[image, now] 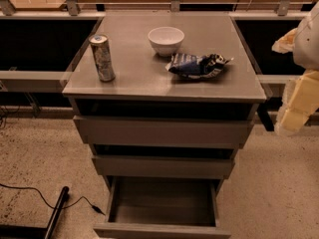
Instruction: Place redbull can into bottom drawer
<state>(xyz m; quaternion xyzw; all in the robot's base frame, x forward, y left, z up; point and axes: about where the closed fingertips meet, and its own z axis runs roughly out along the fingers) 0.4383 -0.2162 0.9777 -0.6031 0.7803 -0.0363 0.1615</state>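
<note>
redbull can (101, 57) upright on top of the grey cabinet (149, 83), bottom drawer (162, 230) pulled out.
Can was slim and tall, with a silver-and-blue body and a light blue lid. It stood near the front-left corner of the cabinet top, touching nothing, and was taller than the white bowl (166, 39) at the back centre of the same top. A crumpled blue-and-white snack bag (197, 65) lay on the right half of the top, just in front of the bowl. Bottom drawer stuck out at the cabinet's base, a deep grey box with a plain flat front. The two upper drawers (162, 132) showed dark gaps above their fronts. Gripper (293, 114) hung off the cabinet's right side, well above the level of the top and apart from it. Couldn't tell if it was wide or narrow. A black cable (50, 198) ran along the floor left of the cabinet base.
</note>
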